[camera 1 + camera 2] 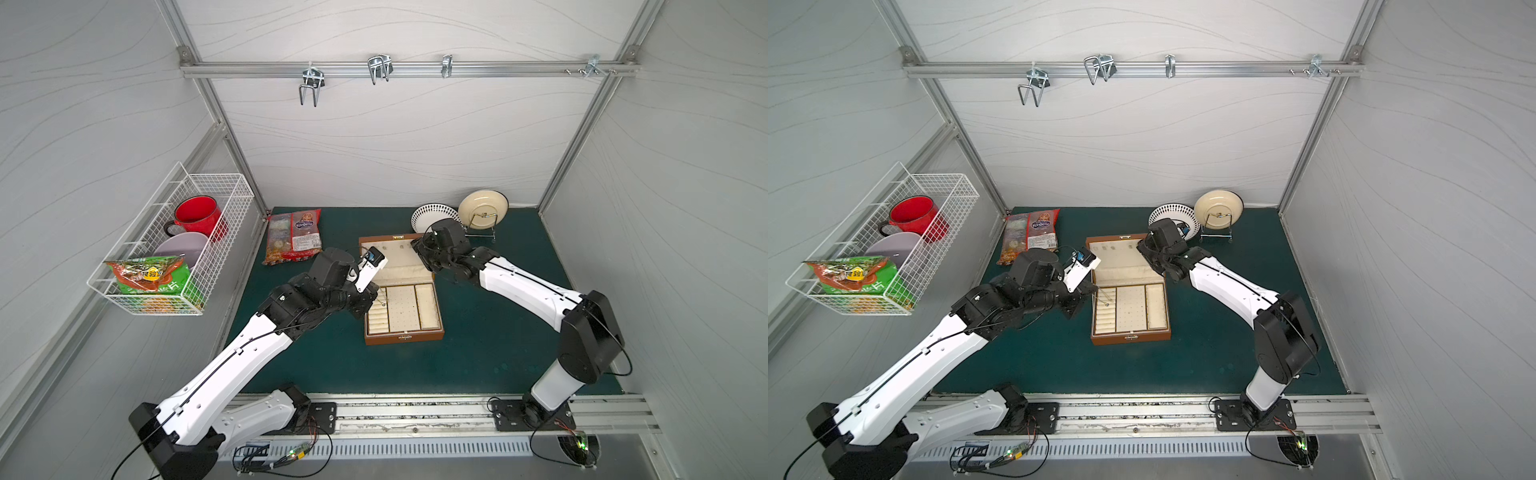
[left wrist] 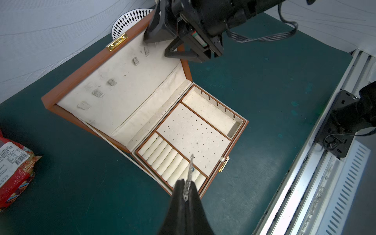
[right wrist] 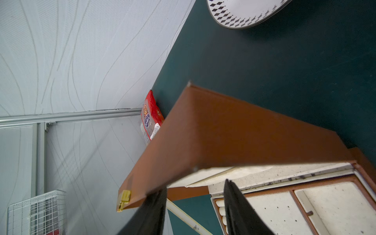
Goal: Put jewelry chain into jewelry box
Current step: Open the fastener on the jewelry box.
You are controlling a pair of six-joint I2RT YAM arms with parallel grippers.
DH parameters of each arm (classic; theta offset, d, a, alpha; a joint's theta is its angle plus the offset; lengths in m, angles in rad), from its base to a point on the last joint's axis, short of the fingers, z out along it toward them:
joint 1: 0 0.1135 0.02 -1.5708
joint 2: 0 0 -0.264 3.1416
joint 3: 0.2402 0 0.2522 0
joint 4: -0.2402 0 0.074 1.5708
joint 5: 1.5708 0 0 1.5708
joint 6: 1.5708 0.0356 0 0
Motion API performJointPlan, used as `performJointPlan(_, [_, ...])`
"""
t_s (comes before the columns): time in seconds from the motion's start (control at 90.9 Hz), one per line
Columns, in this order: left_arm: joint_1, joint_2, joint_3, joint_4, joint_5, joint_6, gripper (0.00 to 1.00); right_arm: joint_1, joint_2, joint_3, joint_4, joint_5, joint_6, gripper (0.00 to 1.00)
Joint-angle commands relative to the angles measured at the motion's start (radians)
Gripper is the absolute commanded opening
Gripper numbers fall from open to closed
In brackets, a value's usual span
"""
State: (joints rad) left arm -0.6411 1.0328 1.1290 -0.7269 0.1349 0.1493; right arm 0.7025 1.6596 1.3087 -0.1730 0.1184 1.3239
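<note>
Your left claw (image 2: pixel 185 184) is clamping down on the jewelry chain (image 2: pixel 190 171), its fingers pressed together with the links running up between them. The chain is dangling from those tips over the ring-roll compartment (image 2: pixel 162 156) on the left side of the tray, close to the divider with the perforated panel (image 2: pixel 193 130). Whether its lower end is touching the lining, I cannot tell.

Your right claw (image 3: pixel 195 186) is at the back right corner of the open lid (image 2: pixel 122 81), with both fingers on the cream lining side. Its jaws are standing apart, and I cannot tell if they are touching the lid.

The jewelry box (image 1: pixel 402 336) is sitting near the middle of the desk (image 1: pixel 478 357), lid leaning toward the back edge and front clasp facing the front edge. A red snack bag (image 1: pixel 294 241) is lying by the back left corner. A patterned plate (image 1: pixel 428 216) and a cream plate (image 1: pixel 484 205) on a wire stand are standing along the back edge, right of centre. Beyond the left edge, a wire basket (image 1: pixel 214 176) is hanging on the wall, holding a red mug (image 1: pixel 195 214) and a green packet (image 1: pixel 149 276).
</note>
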Motion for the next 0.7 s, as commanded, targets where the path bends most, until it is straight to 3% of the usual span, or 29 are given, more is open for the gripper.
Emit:
performJointPlan(0.0, [0.007,-0.014,0.004,0.059,0.030,-0.012,0.00,0.006,0.019,0.024,-0.001,0.051,0.038,0.50])
performJointPlan(0.693, [0.006,-0.024,-0.003,0.064,0.045,-0.013,0.00,0.011,0.040,-0.018,0.143,0.075,0.092,0.50])
